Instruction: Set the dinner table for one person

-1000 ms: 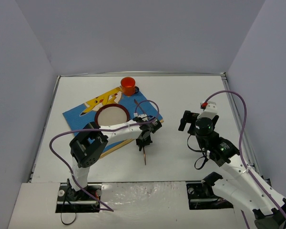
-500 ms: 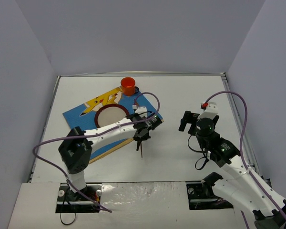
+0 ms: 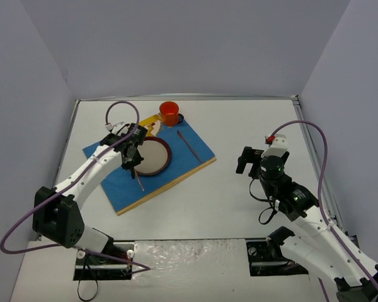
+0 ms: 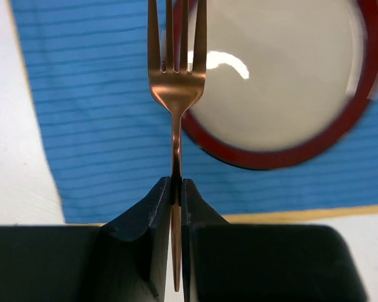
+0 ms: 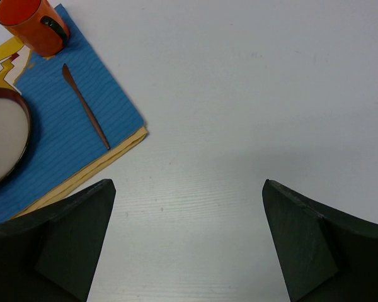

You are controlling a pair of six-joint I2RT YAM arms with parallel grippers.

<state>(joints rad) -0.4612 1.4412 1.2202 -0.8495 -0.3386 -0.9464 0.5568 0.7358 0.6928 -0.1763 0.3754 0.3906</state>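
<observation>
My left gripper (image 3: 133, 162) is shut on a copper fork (image 4: 176, 94) and holds it above the blue placemat (image 3: 186, 157), just left of the red-rimmed plate (image 3: 152, 156). In the left wrist view the tines point away, over the plate's (image 4: 283, 82) rim. A copper knife (image 3: 189, 145) lies on the placemat right of the plate; it also shows in the right wrist view (image 5: 85, 106). An orange cup (image 3: 170, 112) stands at the placemat's far corner. My right gripper (image 5: 189, 242) is open and empty over the bare white dinner table (image 3: 252, 126).
The placemat (image 4: 88, 126) lies at an angle on the left half of the table. Grey walls close in the table on three sides. My right arm (image 3: 283, 189) stands at the right.
My left gripper has carried the fork from the table right of the placemat leftward across the plate to its left side. The right arm has not moved.
</observation>
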